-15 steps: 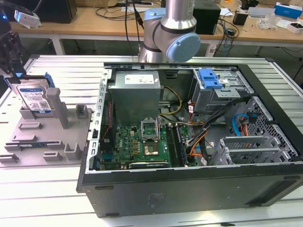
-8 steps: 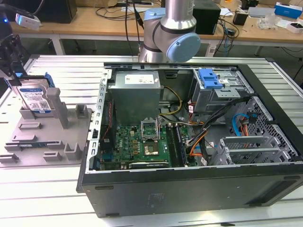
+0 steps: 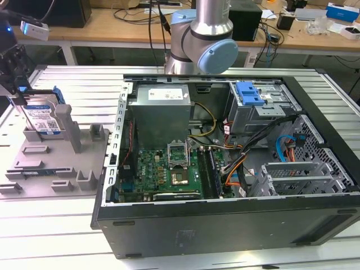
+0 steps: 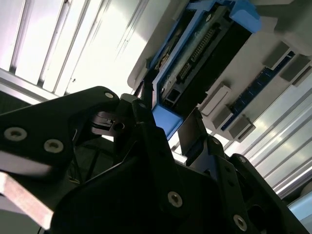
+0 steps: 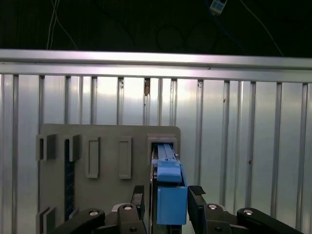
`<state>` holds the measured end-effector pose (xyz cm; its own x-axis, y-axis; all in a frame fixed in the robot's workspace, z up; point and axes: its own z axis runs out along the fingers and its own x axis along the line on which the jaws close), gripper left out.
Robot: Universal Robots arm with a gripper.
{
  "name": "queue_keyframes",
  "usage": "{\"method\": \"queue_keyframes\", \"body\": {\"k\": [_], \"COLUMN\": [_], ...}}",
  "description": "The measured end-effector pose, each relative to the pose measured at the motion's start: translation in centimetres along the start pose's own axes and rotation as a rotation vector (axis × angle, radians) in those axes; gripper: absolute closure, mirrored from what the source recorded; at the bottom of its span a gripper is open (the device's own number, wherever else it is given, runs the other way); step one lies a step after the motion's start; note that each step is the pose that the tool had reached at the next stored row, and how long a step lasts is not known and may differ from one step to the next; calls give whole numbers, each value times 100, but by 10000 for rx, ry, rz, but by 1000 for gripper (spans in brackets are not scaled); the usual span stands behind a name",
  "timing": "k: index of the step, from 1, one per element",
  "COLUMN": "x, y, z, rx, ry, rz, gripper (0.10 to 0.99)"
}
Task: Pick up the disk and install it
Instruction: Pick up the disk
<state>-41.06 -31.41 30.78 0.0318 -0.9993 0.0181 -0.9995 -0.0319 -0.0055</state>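
The disk [image 3: 43, 116] stands on edge in a slot of the grey holder [image 3: 62, 169] at the exterior view's left; it is silver with a white-and-blue label and a blue bracket. My gripper [image 3: 18, 84] hangs right over it, at its top left corner. In both wrist views the black fingers [image 5: 196, 201] flank the bracket's blue end [image 5: 170, 195], with a narrow gap on each side. The fingers [image 4: 146, 105] reach down beside the blue bracket [image 4: 168, 122], and the gripper is open. The open computer case [image 3: 225, 169] lies to the right, with a blue-latched drive cage [image 3: 250, 95] at its back.
The grey holder has several upright posts [image 3: 67, 126] and empty slots [image 5: 92, 156] beside the disk. A grey power-supply box [image 3: 160, 112], the motherboard [image 3: 169, 171] and loose cables [image 3: 236, 152] fill the case. The ribbed metal table [image 3: 50, 225] ends at a raised rail [image 5: 156, 61].
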Motion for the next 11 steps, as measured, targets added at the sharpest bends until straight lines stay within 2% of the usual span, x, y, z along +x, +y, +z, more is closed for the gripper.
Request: {"method": "queue_keyframes", "body": {"k": [11], "x": [-2], "y": [2], "z": [77], "rx": [0], "ry": [-1], "rz": [0], "gripper": [604]}}
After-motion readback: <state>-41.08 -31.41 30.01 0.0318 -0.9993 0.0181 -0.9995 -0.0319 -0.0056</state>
